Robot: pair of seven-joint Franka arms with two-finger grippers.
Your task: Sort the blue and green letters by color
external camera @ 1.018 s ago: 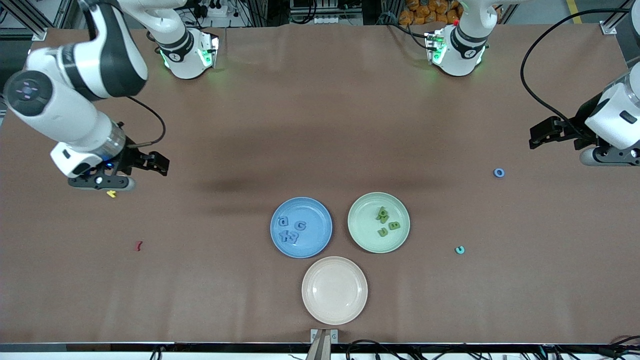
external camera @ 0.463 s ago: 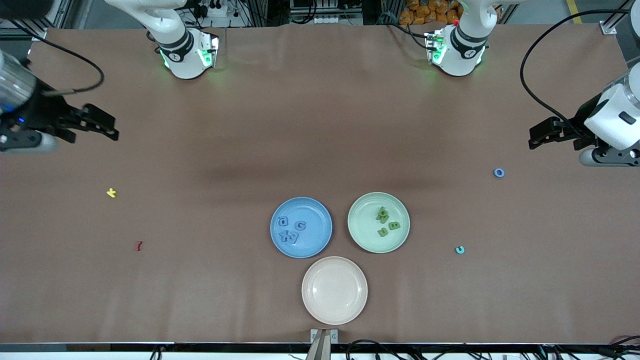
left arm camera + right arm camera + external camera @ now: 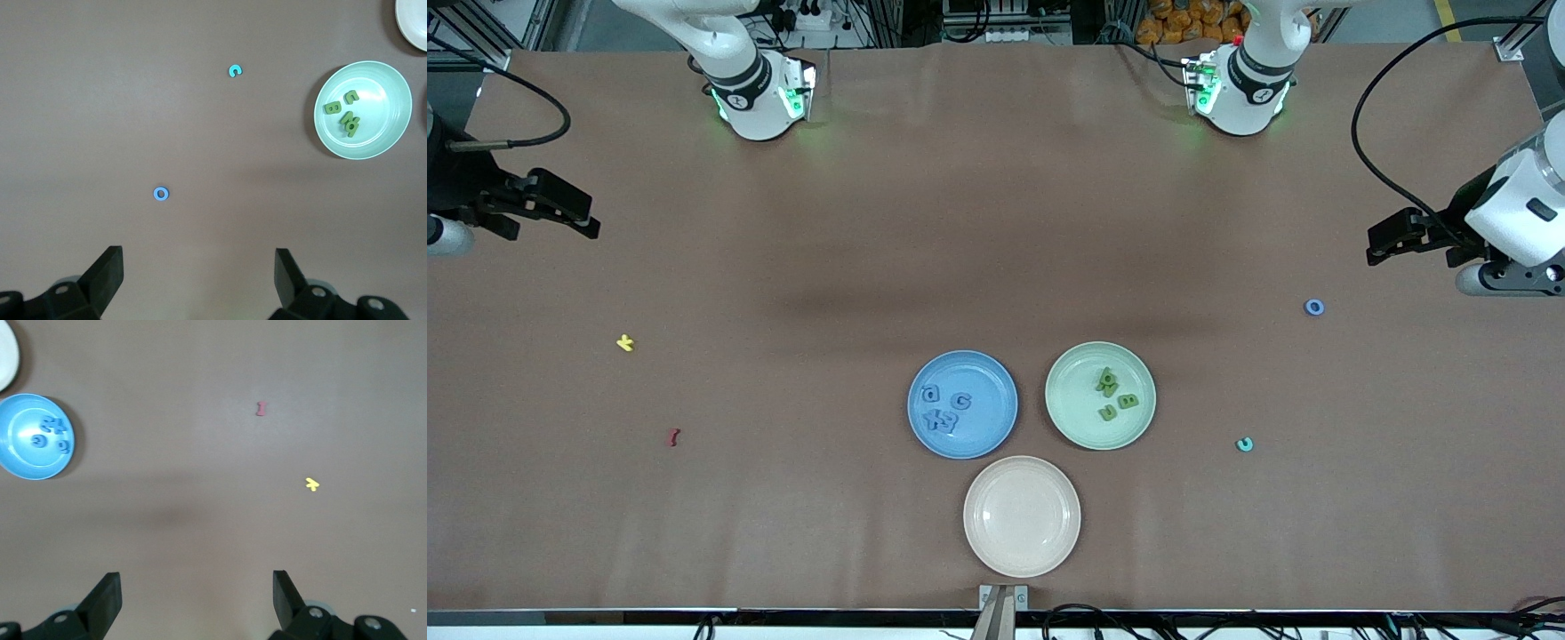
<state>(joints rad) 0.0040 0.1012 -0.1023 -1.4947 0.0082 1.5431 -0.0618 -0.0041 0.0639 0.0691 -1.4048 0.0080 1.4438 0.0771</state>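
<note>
Front view: blue letters (image 3: 945,408) lie on the blue plate (image 3: 996,431) and green letters (image 3: 1112,394) on the green plate (image 3: 1071,418). One blue ring letter (image 3: 1314,308) stays loose on the desk (image 3: 996,222), near the left arm's end. The left end effector (image 3: 1392,242) hangs above that end, the right end effector (image 3: 560,212) above the other end.

Left wrist view: the left end effector (image 3: 199,280) has its fingers wide apart, empty. The ring letter (image 3: 161,194) looks light, soft and thin; I judge a pinch across its outer rim is best.

Right wrist view: the right end effector (image 3: 197,600) is also spread and empty. On the blue plate (image 3: 13,463) shapes like "6" and "G" can be read; no brand is visible.
</note>
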